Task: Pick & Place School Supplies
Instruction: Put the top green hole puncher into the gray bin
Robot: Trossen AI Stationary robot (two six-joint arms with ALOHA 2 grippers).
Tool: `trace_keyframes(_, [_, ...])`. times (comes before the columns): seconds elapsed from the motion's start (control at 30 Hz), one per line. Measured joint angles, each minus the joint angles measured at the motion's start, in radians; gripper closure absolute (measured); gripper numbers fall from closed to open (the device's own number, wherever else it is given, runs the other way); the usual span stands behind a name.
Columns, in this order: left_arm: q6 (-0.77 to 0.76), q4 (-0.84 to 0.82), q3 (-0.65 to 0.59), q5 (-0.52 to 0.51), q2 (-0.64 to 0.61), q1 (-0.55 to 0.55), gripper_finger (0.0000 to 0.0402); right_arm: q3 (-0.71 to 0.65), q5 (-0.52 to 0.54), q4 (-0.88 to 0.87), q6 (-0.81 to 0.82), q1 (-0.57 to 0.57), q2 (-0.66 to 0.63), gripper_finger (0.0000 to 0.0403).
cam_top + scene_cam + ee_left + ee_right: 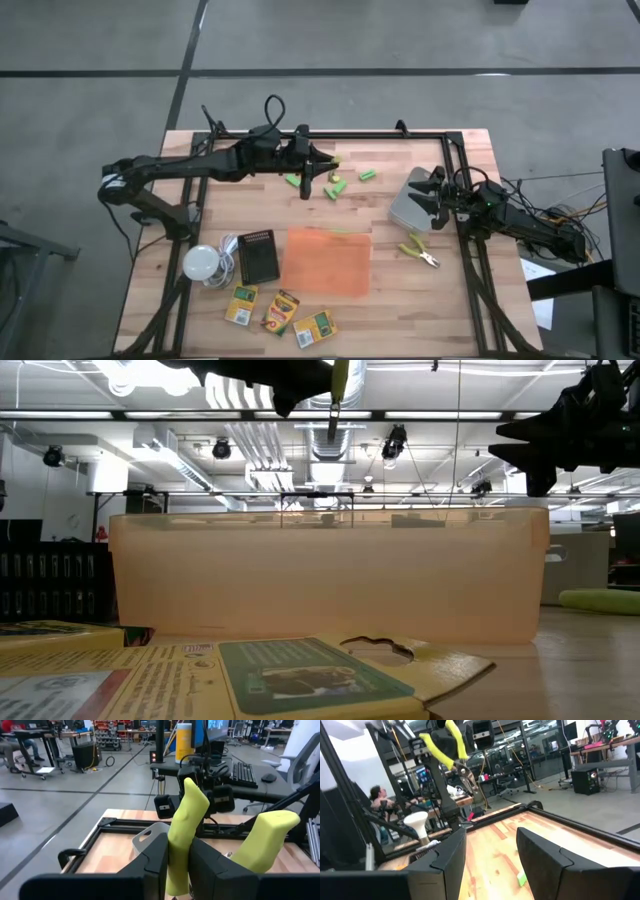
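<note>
— Any writing you can read?

— Print on the crayon boxes [283, 312] at the table's six o'clock edge, too small to make out. Nothing else.

— What lies around?

— The orange tray [328, 261] sits mid-table. At its nine o'clock are a dark case [260, 256] and the white bulb [203, 263]; at its three o'clock lie the other yellow-handled pliers [420, 253]. Green blocks [350, 178] are scattered at its twelve o'clock. In the low view the tray's wall blocks everything behind it.

— And your arms?

— My left gripper [305, 172] reaches over the far side of the table, above the blocks, clamped on one handle of the yellow-handled tool [186, 832], which hangs nose down. My right gripper [428, 196] hovers above a grey bin [405, 207] at three o'clock, fingers apart, empty.
</note>
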Motion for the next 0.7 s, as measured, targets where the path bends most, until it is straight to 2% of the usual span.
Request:
trace_keyframes(0.07, [-0.001,-0.011,0.0,0.0,0.0,0.0,0.034,0.0,0.014,0.028,0.042,0.001,0.0,0.0234])
trace_keyframes(0.2, [-0.002,-0.057,0.0,0.0,0.0,0.0,0.034,0.0,0.151,0.153,0.067,0.001,0.001,0.0234])
trace_keyframes(0.33, [-0.003,-0.081,0.0,0.0,0.0,0.0,0.034,0.001,0.212,0.295,0.15,0.001,0.006,0.0234])
trace_keyframes(0.5, [0.007,-0.08,0.0,-0.001,0.0,0.0,0.034,0.0,0.179,0.357,0.157,0.015,0.071,0.0234])
trace_keyframes(0.7, [0.024,-0.08,0.0,-0.01,0.0,0.01,0.034,0.001,0.181,0.535,0.107,0.064,0.25,0.0234])
